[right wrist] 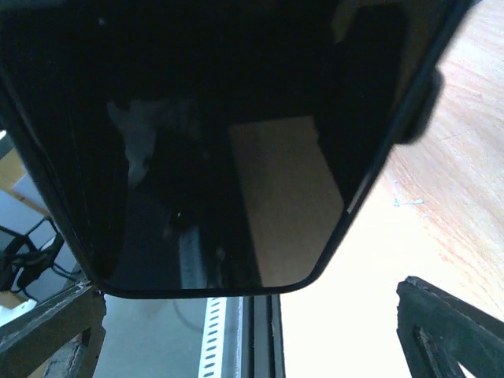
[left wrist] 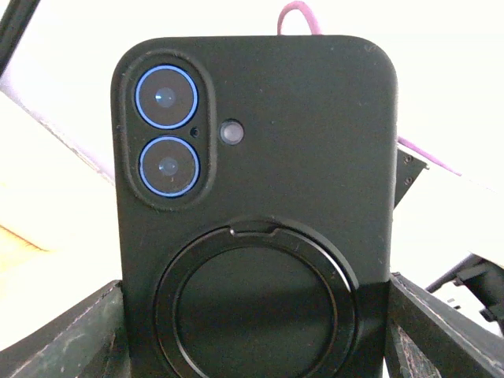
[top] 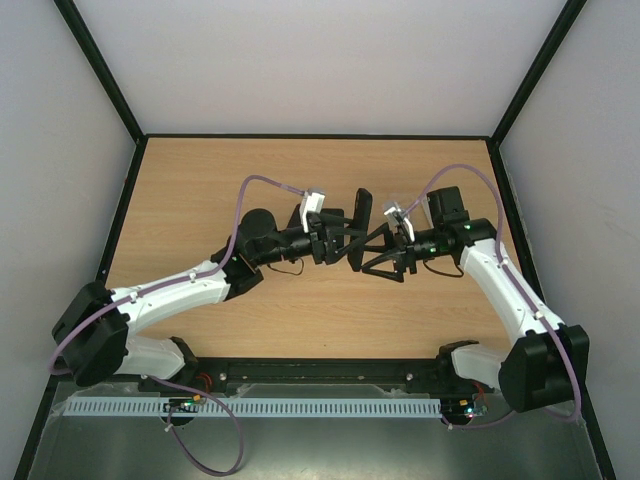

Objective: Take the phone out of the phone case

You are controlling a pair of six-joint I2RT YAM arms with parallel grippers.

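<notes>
The left gripper (top: pixel 335 241) is clamped on the phone case (left wrist: pixel 260 197) and holds it upright above the table (top: pixel 200 190). In the left wrist view its two fingers (left wrist: pixel 75 339) press against the lower sides of the case, one on each edge, with the back of the case turned toward that camera. Between those fingers sits a round ring (left wrist: pixel 256 303) set into the back. Farther out, past the fingertips, are the twin lenses (left wrist: pixel 167 130) in a raised bump, with a small flash just beside them. The phone (right wrist: pixel 220 142) is inside the case, its dark glass screen facing the right gripper (top: pixel 372 252), whose fingers (right wrist: pixel 445 323) are spread wide and hold nothing. In the right wrist view one rounded end of the phone hangs between and just ahead of those fingers. The finger on the left of that view lies close under the phone's corner (whether it touches cannot be told), and the other stands well apart from it. The case rim wraps the screen edge, with a bump on one side. The screen fills the space straight ahead of the right fingers, and the left fingers cover the lower sides of the case. A purple cable (left wrist: pixel 299 17) shows beyond the far end of the case.
</notes>
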